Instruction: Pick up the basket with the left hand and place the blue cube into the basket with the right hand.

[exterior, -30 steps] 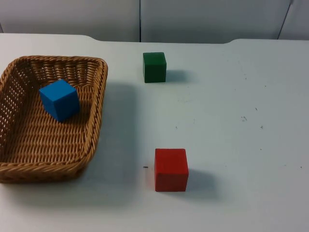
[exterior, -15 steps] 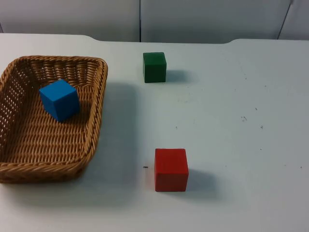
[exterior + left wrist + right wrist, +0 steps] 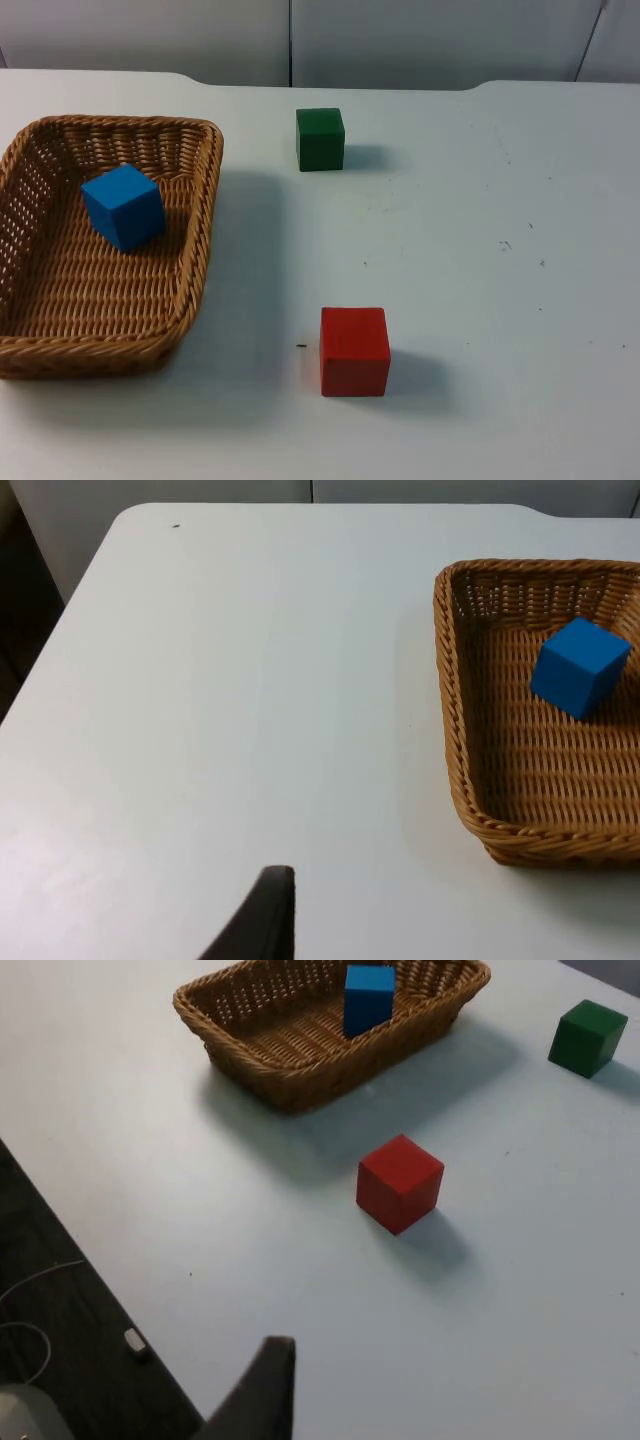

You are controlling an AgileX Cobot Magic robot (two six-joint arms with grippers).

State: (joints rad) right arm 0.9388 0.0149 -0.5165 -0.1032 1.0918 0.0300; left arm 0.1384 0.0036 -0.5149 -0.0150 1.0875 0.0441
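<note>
A brown wicker basket (image 3: 195,215) rests on the white table at the left, with the blue cube (image 3: 123,206) lying inside it near the far end. The left wrist view takes in the basket (image 3: 455,720) and the blue cube (image 3: 580,667) from the side. My left gripper (image 3: 262,922) hangs over bare table, well apart from the basket. My right gripper (image 3: 262,1390) is raised above the table's edge, far from the basket (image 3: 290,1070) and the blue cube (image 3: 368,998). Both arms wait, holding nothing that I can see.
A green cube (image 3: 320,139) stands at the back centre and a red cube (image 3: 354,350) towards the front centre, both right of the basket. The red cube (image 3: 400,1182) and green cube (image 3: 587,1037) also appear in the right wrist view. The grey partition wall (image 3: 420,40) closes the far side.
</note>
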